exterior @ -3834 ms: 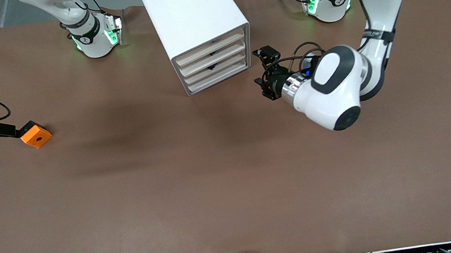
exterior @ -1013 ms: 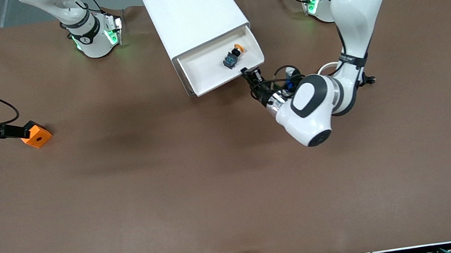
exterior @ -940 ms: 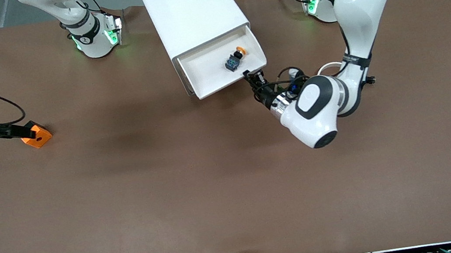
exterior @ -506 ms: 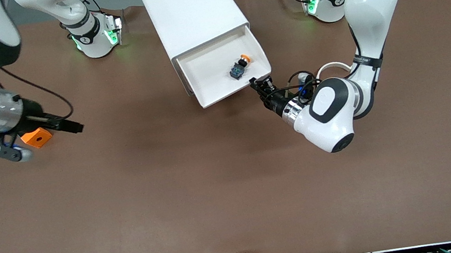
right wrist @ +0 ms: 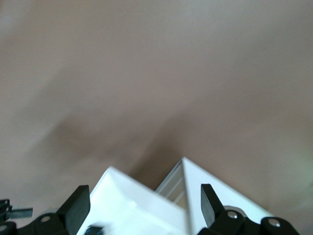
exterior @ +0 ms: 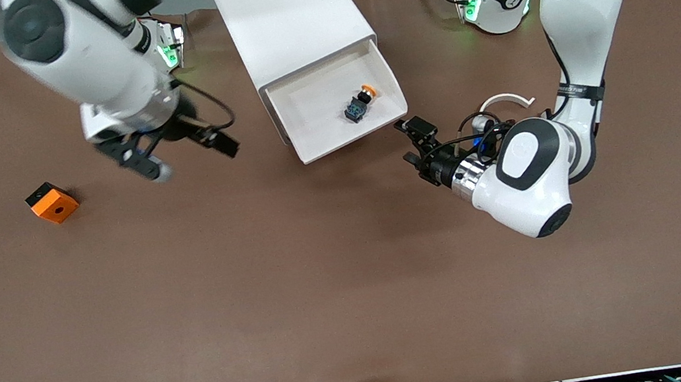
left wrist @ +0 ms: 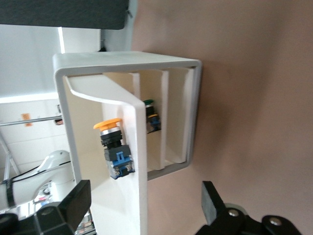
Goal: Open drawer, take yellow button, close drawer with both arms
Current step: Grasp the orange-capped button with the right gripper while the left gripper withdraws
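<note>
The white cabinet (exterior: 282, 12) stands at the table's back middle with its top drawer (exterior: 343, 142) pulled out. The button (exterior: 360, 102), orange cap and blue base, lies in the drawer. It also shows in the left wrist view (left wrist: 113, 147). My left gripper (exterior: 413, 142) is open and empty, well up over the table just off the drawer's front corner; the left wrist view shows its fingers (left wrist: 210, 205) wide apart. My right gripper (exterior: 226, 146) is open and empty in the air over the table, beside the drawer toward the right arm's end. Its wrist view looks down at the drawer (right wrist: 132, 205).
An orange square block (exterior: 52, 203) with a black side lies on the table toward the right arm's end. A white curved strip (exterior: 504, 100) lies by the left arm's wrist. A green-capped part (left wrist: 149, 117) sits in a lower drawer.
The drawer went from shut to pulled out. My left gripper has let go of it and backed off. My right gripper has left the orange block and swung toward the cabinet.
</note>
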Tool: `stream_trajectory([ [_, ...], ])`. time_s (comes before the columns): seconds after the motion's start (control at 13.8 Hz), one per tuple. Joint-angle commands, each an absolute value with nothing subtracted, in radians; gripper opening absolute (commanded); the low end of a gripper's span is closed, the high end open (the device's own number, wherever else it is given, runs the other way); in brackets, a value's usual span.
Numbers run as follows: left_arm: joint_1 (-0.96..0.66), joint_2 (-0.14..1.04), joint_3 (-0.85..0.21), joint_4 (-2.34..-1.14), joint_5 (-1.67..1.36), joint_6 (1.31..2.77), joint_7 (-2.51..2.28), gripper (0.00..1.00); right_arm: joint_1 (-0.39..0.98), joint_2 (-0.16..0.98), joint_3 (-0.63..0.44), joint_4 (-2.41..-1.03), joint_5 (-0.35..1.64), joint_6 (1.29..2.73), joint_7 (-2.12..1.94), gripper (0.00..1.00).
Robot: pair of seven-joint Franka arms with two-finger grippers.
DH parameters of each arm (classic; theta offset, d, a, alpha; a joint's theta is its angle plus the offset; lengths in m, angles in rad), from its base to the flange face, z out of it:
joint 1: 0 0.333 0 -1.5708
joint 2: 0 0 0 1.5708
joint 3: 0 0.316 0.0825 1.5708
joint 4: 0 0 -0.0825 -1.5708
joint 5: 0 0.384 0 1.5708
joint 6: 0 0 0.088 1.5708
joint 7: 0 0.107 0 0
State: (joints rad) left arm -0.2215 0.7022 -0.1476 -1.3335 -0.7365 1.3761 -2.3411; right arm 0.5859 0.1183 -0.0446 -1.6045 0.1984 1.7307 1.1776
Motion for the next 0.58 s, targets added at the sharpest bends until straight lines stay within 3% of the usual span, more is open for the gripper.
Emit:
stream_trajectory([
  [0.0, -0.186, 0.684, -0.146, -1.273, -0.66, 1.364, -2.301, 1.0, 0.714, 0.158, -0.061, -1.585, 0.204, 1.775, 1.32, 1.0],
  [0.51, -0.15, 0.606, -0.147, -1.224, -0.275, 1.37, -1.835, 1.0, 0.902, 0.32, -0.061, -1.44, 0.127, 1.786, 1.555, 1.0],
])
